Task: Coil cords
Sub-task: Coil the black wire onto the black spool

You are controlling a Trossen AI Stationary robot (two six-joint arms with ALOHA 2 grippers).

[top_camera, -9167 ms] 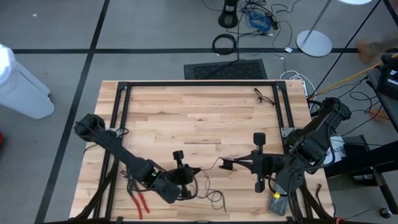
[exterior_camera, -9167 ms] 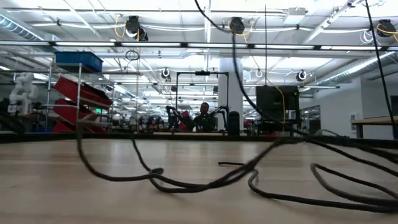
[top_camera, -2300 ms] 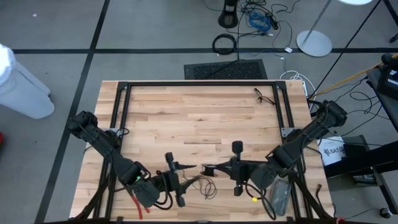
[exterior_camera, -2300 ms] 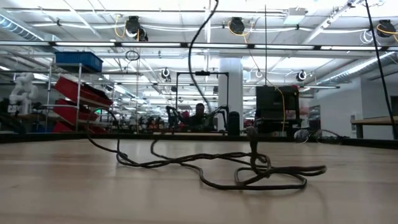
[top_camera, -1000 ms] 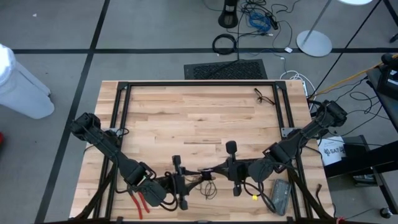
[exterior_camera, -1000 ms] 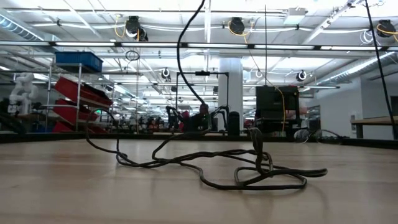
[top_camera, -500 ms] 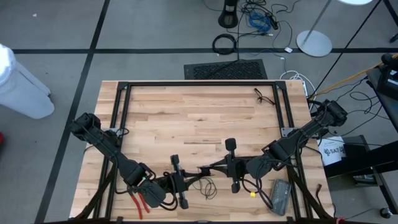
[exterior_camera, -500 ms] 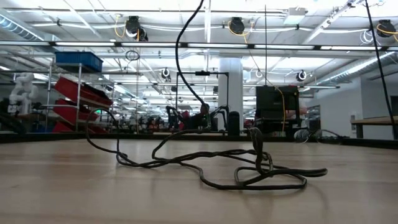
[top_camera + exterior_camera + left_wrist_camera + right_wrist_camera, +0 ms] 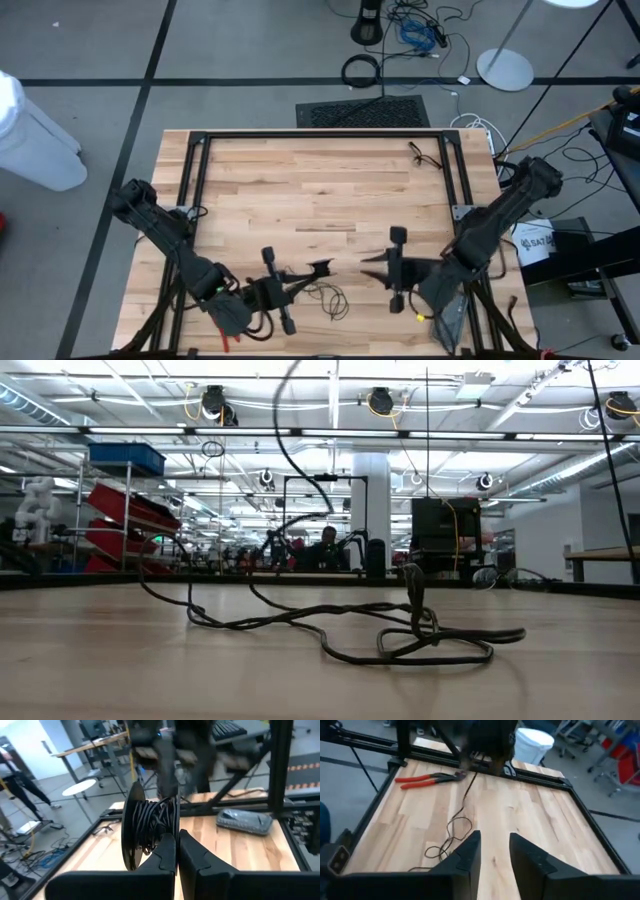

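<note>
Black cord (image 9: 322,297) sprawled crosswise between grippers; left gripper (image 9: 318,269) clamped shut on the cord's spool, right gripper (image 9: 368,260) parted, empty, just beside.

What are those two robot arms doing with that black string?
They are winding up a thin black cord on the wooden table. The left gripper is shut on a small spool with cord wrapped around it. The right gripper is open, a little way off, holding nothing. The rest of the cord lies in loose loops near the table's front edge.
</note>
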